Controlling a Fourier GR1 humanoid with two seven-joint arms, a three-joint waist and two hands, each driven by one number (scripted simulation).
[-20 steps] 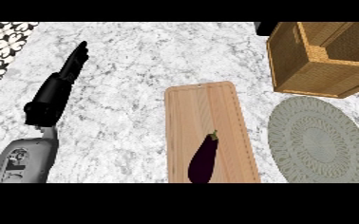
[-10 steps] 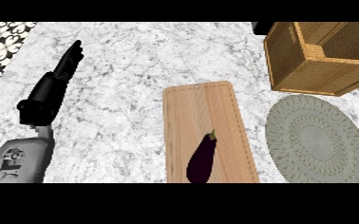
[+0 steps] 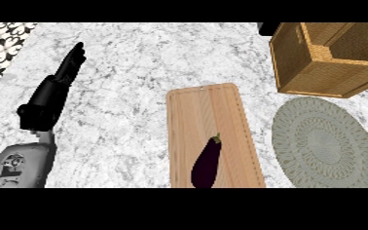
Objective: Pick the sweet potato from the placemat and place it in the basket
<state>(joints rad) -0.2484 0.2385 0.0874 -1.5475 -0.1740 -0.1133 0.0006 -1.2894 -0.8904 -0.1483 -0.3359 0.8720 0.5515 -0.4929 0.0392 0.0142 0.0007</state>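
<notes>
The round grey-green woven placemat (image 3: 320,141) lies at the right with nothing on it. I see no sweet potato anywhere in the head view. The wooden basket (image 3: 309,68) stands at the upper right, just beyond the placemat, and what shows of its inside looks bare. My left hand (image 3: 61,80) is at the left over the marble counter, open, its fingers straight and pointing away from me. It is far from both placemat and basket. My right hand does not show.
A long wooden cutting board (image 3: 208,122) lies in the middle, between my left hand and the placemat. A dark purple eggplant (image 3: 207,162) rests on its near end. A patterned tile strip (image 3: 13,36) shows at the far left.
My left hand has drifted slightly to the left with its fingers still straight. Board, eggplant, placemat and basket stay put.
</notes>
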